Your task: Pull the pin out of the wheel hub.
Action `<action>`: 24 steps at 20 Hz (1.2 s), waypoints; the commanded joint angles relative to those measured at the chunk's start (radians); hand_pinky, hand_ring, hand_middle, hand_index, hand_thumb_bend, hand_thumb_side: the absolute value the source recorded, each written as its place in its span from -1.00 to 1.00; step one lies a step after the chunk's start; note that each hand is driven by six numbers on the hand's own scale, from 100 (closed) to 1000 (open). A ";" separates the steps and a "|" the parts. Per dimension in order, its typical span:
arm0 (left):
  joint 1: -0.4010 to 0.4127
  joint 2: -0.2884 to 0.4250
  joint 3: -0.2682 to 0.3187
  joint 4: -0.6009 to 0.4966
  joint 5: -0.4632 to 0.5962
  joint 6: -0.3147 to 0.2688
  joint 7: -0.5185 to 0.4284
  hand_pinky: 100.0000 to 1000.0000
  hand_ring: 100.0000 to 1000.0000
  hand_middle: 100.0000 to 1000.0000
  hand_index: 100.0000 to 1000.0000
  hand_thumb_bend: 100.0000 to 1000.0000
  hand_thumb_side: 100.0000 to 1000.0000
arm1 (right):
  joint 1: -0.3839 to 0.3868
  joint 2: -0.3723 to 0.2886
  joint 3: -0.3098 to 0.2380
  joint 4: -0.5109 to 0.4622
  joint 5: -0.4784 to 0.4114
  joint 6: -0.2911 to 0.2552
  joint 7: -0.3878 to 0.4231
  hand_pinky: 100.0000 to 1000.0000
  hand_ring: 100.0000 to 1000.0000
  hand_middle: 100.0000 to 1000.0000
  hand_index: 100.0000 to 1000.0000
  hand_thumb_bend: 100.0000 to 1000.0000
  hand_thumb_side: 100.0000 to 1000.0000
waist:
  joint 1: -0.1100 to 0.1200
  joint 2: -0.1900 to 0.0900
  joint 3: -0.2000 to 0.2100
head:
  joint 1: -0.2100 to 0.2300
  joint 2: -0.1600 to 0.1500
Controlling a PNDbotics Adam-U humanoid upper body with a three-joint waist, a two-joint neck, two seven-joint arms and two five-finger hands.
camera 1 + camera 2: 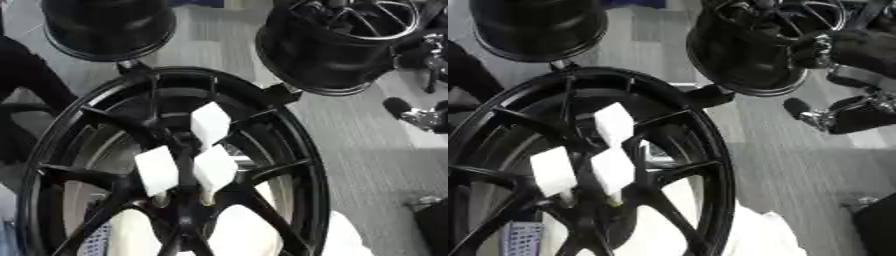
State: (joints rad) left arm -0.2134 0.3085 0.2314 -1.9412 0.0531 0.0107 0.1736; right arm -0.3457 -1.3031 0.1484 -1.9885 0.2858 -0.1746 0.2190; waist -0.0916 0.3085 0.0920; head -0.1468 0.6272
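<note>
— Looking down through the head camera, what fills the view?

— A large black wheel hub [175,165], lying face up, spokes fanning out from its centre. It takes up the lower left and middle of both views, over a grey carpeted floor [367,145].

— And the pins?

— Three white block-shaped pins [210,122] stick out of the hub's centre, around the middle boss. One sits highest, another is lower and to the left [156,170], and the third [214,167] stands just beside that one on the right. All three are seated in the hub; none is out.

— Where are the robot's hands?

— Only the right hand [833,112] shows, at the right edge of the view, well apart from the hub and the pins. It is dark with silver joints, one rounded fingertip pointing left. It holds nothing, and whether its fingers are spread or curled I cannot tell. No left hand shows in either view.

— Anything else around?

— Two more black rims stand beyond the hub: one at the upper left [105,27], one at the upper right [337,42] with thin spokes visible inside. White material [754,235] lies under the hub's lower edge.
</note>
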 commanded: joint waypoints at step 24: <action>-0.031 0.026 -0.010 -0.004 0.015 0.002 -0.016 0.54 0.38 0.13 0.55 -1.00 0.23 | -0.504 0.291 0.228 0.136 -0.132 0.107 0.363 0.74 0.64 0.45 0.60 -1.00 -0.71 | -0.015 -0.023 0.051 | -0.098 -0.023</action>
State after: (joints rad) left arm -0.2324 0.3163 0.2193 -1.9340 0.0657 0.0125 0.1576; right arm -0.8321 -1.0100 0.3798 -1.8641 0.1594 -0.0682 0.5666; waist -0.1125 0.3079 0.1438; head -0.2384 0.6139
